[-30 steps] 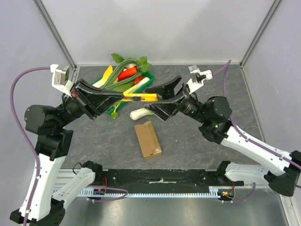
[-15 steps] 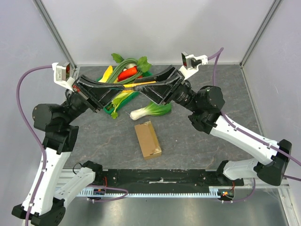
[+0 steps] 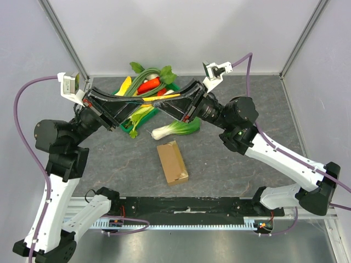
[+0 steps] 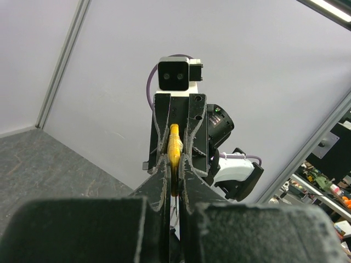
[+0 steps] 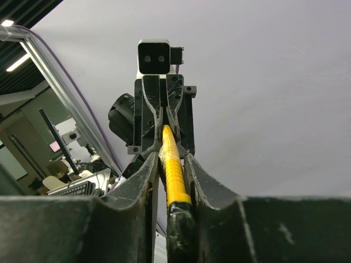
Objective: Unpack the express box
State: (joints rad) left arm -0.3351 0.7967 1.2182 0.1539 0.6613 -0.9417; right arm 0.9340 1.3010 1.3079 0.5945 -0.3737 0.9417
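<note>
**Two arms are holding one yellow tool up in the air**

The left gripper [image 3: 141, 104] and the right gripper [image 3: 167, 104] are meeting tip to tip, high over the green tray [image 3: 174, 87]. A long yellow tool [image 3: 170, 97] is lying between them. The left gripper is squeezing it tight, with its fingers almost together. In the right wrist view, the right gripper's fingers [image 5: 151, 170] are sitting narrow, hugging both sides of the tool, and the tool's black end is filling the gap between them.

The express box [image 3: 172, 163] is lying flat on the gray table [image 3: 230, 175], closer to the arm bases than the tray is. It is looking shut. Nothing is touching it. A bok choy [image 3: 175, 129] is lying just behind the box. Both grippers are well apart from the box.
</note>
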